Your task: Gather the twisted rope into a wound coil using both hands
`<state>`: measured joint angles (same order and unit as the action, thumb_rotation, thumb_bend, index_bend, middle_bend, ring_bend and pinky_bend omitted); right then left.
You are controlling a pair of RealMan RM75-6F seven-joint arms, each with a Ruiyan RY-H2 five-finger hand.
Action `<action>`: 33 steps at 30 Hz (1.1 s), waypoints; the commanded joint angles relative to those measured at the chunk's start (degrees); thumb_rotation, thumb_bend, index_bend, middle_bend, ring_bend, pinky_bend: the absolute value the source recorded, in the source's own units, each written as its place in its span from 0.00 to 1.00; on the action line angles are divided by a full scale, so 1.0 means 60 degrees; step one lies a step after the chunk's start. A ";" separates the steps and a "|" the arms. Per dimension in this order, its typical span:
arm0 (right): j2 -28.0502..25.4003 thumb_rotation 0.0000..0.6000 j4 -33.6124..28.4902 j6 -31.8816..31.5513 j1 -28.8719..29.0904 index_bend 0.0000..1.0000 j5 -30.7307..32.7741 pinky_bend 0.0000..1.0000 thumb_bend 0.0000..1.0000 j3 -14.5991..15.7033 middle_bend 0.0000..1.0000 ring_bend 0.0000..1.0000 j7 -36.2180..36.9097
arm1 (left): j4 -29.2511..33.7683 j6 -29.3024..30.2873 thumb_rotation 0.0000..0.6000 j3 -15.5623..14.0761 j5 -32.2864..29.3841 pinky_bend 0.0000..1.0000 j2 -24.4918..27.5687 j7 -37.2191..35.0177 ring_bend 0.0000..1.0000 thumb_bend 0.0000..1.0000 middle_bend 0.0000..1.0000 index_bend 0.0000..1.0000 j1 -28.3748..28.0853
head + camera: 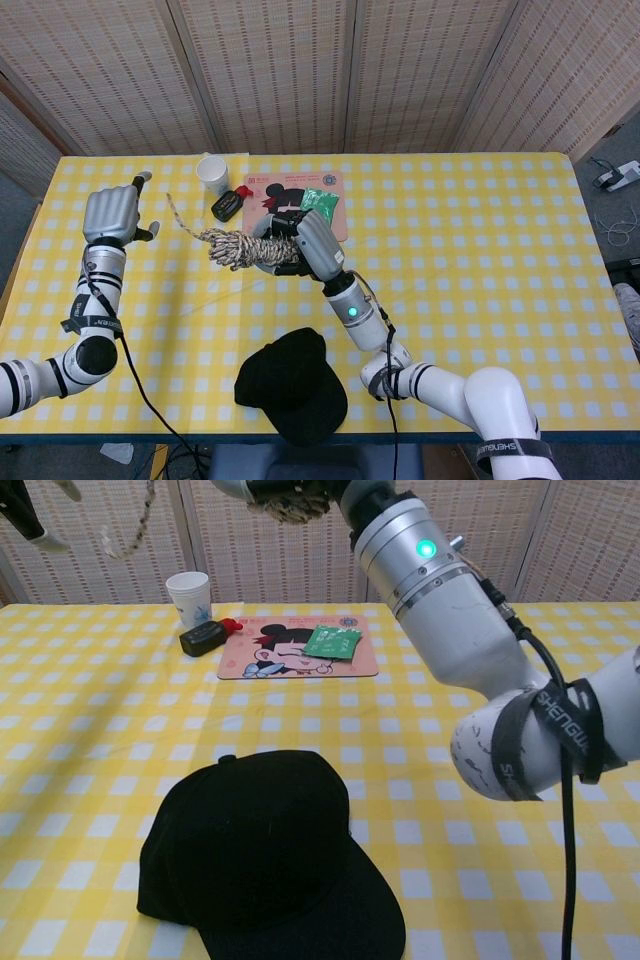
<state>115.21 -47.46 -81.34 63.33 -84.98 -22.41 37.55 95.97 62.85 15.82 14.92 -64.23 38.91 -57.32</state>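
Observation:
The twisted rope (238, 248) is a wound bundle of white and dark strands held above the table. My right hand (305, 240) grips its right end. A loose tail (180, 212) runs up and left from the bundle. My left hand (110, 214) is raised to the left of that tail, apart from it, with its fingers spread and nothing in them. In the chest view the bundle (292, 502) sits at the top edge, the tail (143, 515) dangles free, and the left hand (22, 510) shows in the top left corner.
A black cap (292, 385) lies near the front edge to the left of my right forearm. A paper cup (211, 173), a black and red device (228, 205) and a pink mat (290, 648) with a green packet (320, 200) lie behind the rope.

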 commanded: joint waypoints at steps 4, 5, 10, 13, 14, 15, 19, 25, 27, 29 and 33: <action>-0.0743 1.00 -0.0779 -0.0131 -0.0365 0.98 0.0062 0.69 0.24 -0.0101 0.75 0.65 -0.0518 | -0.0502 0.0029 1.00 -0.0267 0.0433 0.93 -0.0186 -0.0311 0.88 0.34 0.94 0.16 0.0401; -0.0852 1.00 -0.0893 -0.0137 -0.0430 0.98 0.0075 0.69 0.24 -0.0098 0.75 0.65 -0.0604 | -0.0551 0.0057 1.00 -0.0303 0.0569 0.91 -0.0195 -0.0399 0.86 0.34 0.93 0.16 0.0484; -0.1510 1.00 -0.1551 -0.0140 -0.0854 0.98 0.0083 0.70 0.24 0.0036 0.75 0.65 -0.0994 | -0.0736 0.0300 1.00 -0.0604 0.1516 0.80 -0.0167 -0.0836 0.66 0.34 0.73 0.16 0.1024; -0.1904 1.00 -0.1898 -0.0137 -0.1133 0.98 0.0043 0.70 0.24 0.0190 0.75 0.65 -0.1226 | -0.0803 0.0479 1.00 -0.0777 0.2235 0.69 -0.0110 -0.1203 0.56 0.34 0.62 0.16 0.1398; -0.2015 1.00 -0.2006 -0.0138 -0.1227 0.98 0.0037 0.70 0.24 0.0241 0.75 0.65 -0.1274 | -0.0825 0.0524 1.00 -0.0835 0.2476 0.66 -0.0087 -0.1338 0.53 0.34 0.60 0.16 0.1523; -0.2124 1.00 -0.2104 -0.0161 -0.1323 0.98 0.0018 0.70 0.24 0.0295 0.75 0.65 -0.1324 | -0.0843 0.0574 1.00 -0.0887 0.2711 0.62 -0.0063 -0.1472 0.49 0.34 0.57 0.16 0.1646; -0.2594 1.00 -0.2511 -0.0279 -0.1751 0.98 -0.0092 0.70 0.24 0.0550 0.75 0.65 -0.1554 | -0.0939 0.0909 1.00 -0.1138 0.3915 0.52 0.0033 -0.2168 0.39 0.34 0.47 0.17 0.2255; -0.3122 1.00 -0.2908 -0.0451 -0.2265 0.98 -0.0161 0.70 0.24 0.0752 0.75 0.65 -0.1714 | -0.1026 0.1749 1.00 -0.1477 0.5405 0.46 0.0086 -0.3021 0.36 0.34 0.43 0.22 0.3206; -0.3211 1.00 -0.2941 -0.0474 -0.2376 0.98 -0.0167 0.70 0.24 0.0791 0.75 0.65 -0.1729 | -0.1078 0.1900 1.00 -0.1553 0.5699 0.45 0.0099 -0.3218 0.35 0.34 0.43 0.22 0.3452; -0.3294 1.00 -0.2990 -0.0518 -0.2491 0.98 -0.0196 0.70 0.25 0.0834 0.75 0.65 -0.1707 | -0.1098 0.2039 1.00 -0.1603 0.5976 0.44 0.0147 -0.3437 0.35 0.34 0.42 0.23 0.3713; -0.3422 1.00 -0.3093 -0.0624 -0.2699 0.98 -0.0255 0.70 0.25 0.0907 0.75 0.65 -0.1691 | -0.1177 0.2366 1.00 -0.1701 0.6506 0.41 0.0213 -0.3689 0.34 0.34 0.41 0.23 0.4159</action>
<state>94.84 -65.86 -84.96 47.30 -86.43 -17.09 27.36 89.22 76.19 6.02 52.95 -63.19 17.49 -33.19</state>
